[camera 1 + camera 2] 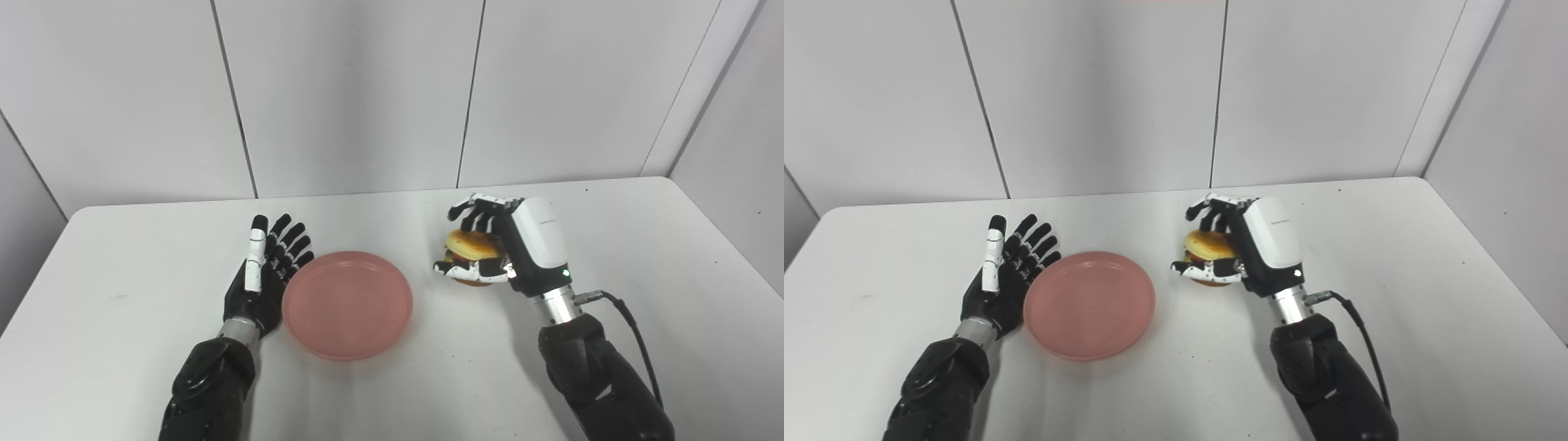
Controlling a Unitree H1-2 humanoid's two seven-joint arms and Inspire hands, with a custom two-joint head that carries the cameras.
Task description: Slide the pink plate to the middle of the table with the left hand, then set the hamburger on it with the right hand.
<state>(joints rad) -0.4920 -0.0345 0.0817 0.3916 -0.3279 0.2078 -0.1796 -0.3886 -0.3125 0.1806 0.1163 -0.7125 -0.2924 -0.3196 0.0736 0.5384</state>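
Note:
The pink plate (347,304) lies flat near the middle of the white table (122,306), with nothing on it. My left hand (264,272) stands open, fingers straight and apart, its palm side against the plate's left rim. To the right of the plate, the hamburger (470,246) with its tan bun is wrapped by the fingers and thumb of my right hand (511,245). The burger looks slightly above the table surface, apart from the plate. The same hamburger (1208,245) and plate (1089,304) show in the right eye view.
White wall panels stand behind the table's far edge (392,191). A black cable (637,343) runs from my right wrist along the forearm.

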